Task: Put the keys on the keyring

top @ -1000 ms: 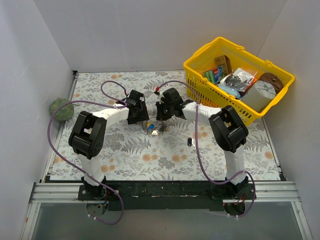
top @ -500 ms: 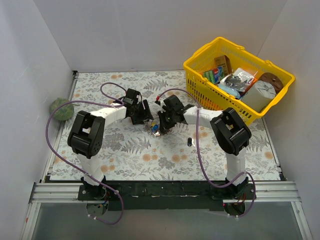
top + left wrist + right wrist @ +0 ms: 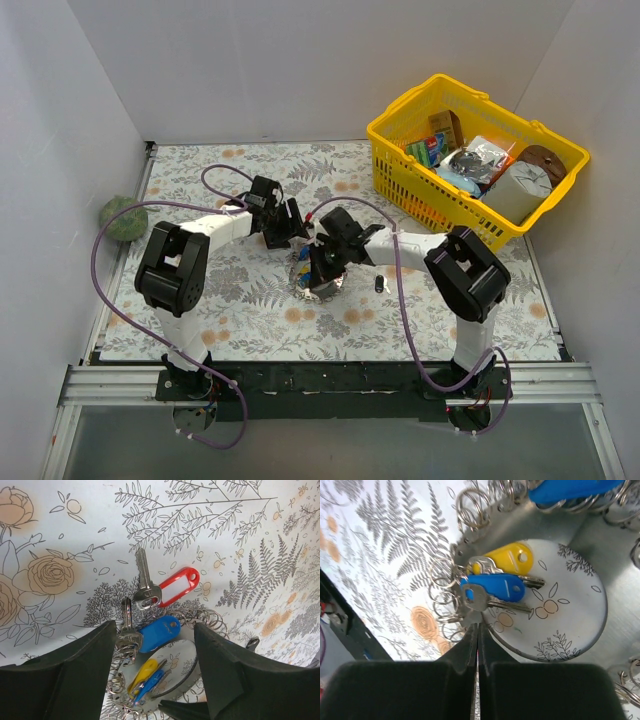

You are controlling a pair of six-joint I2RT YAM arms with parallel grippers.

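The left pincer is hanging released above the table, its fingers standing wide apart on either side of the keys with red, blue and yellow tags. The keys are lying on and just beside the keyring, which is resting flat mid-table between the arms. The right pincer is pressing clenched at the ring's looped rim; whether it is nipping a loop I cannot tell.

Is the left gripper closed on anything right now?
No, the left wrist view shows the left gripper open, its fingers wide apart on either side of the blue-tagged key.
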